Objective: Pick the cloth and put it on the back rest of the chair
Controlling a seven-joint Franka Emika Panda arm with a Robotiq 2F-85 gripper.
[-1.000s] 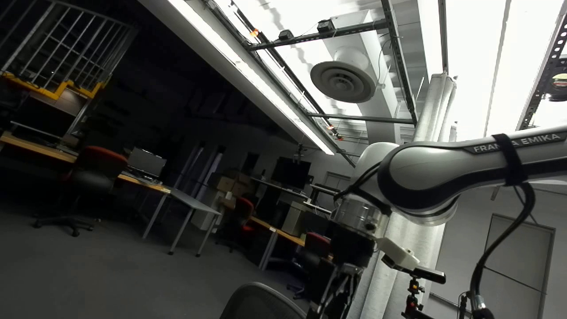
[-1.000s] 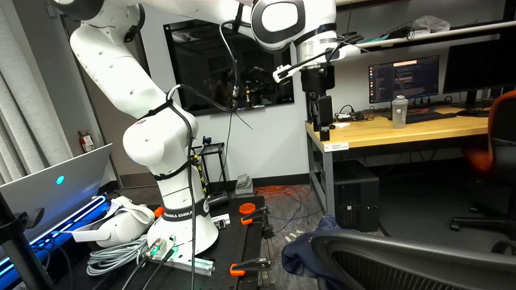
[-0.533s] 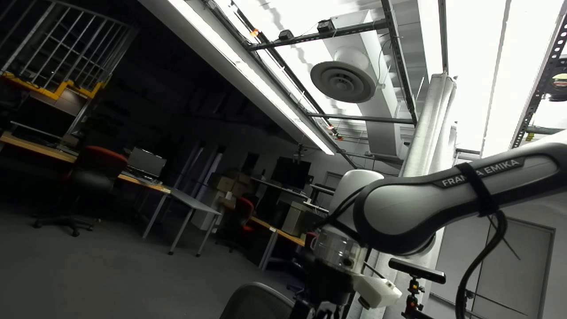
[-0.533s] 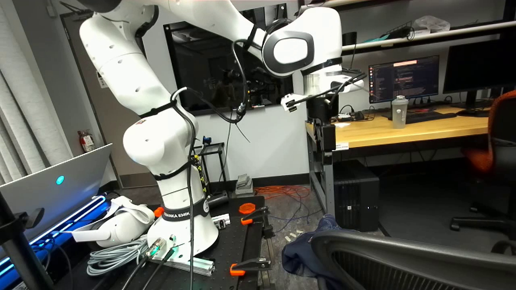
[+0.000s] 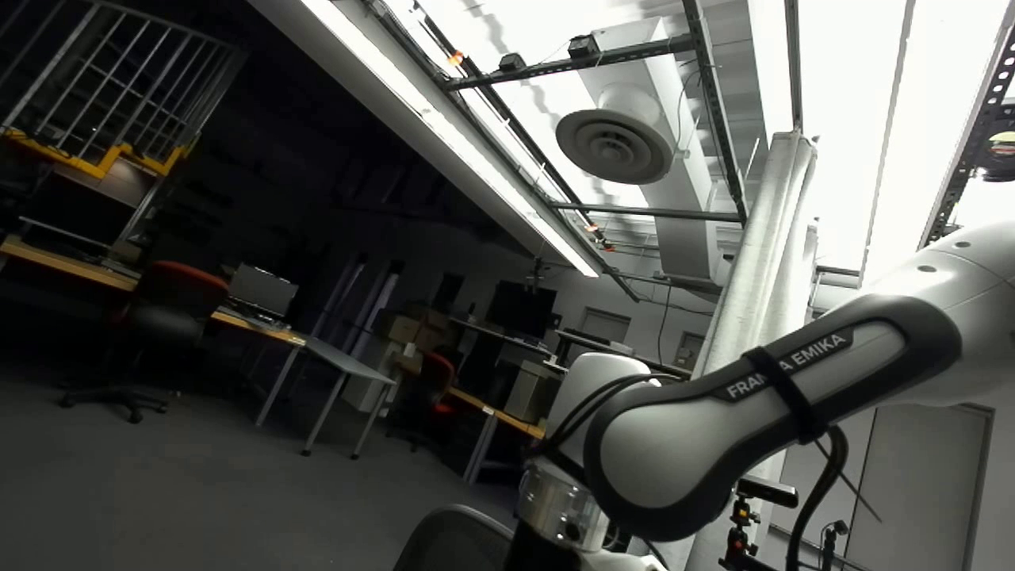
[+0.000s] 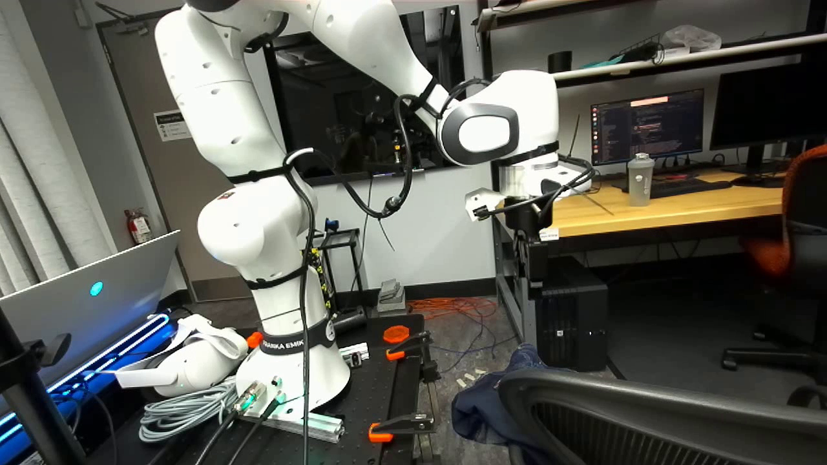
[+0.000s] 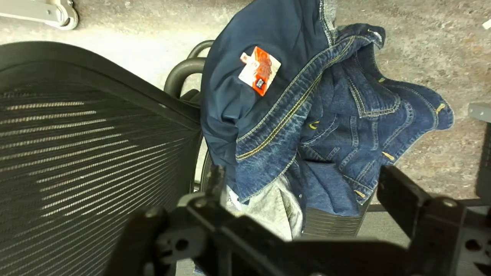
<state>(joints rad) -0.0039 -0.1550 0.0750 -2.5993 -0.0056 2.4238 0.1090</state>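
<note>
The cloth (image 7: 268,115) is a crumpled blue denim garment with a dark blue lining, yellow stitching and an orange-white label. In an exterior view the cloth (image 6: 484,407) hangs in a heap beside the chair's back rest. The chair (image 6: 581,400) has a dark rounded mesh back rest. The chair also shows in the wrist view (image 7: 96,161), left of the cloth, and its top edge in an exterior view (image 5: 456,543). My gripper (image 7: 305,178) is open and empty, pointing down above the cloth. In an exterior view the gripper (image 6: 531,284) hangs above the cloth, apart from it.
A wooden desk (image 6: 678,210) with a bottle (image 6: 639,181) and monitors stands behind the gripper, with a black computer tower (image 6: 572,316) below. The robot's black base table (image 6: 362,400) bears orange-tipped clamps. A red office chair (image 6: 804,219) stands at the far right.
The arm has come down steadily, the gripper lowering towards the cloth and shifting slightly right in an exterior view. The cloth and the chair have not moved.
</note>
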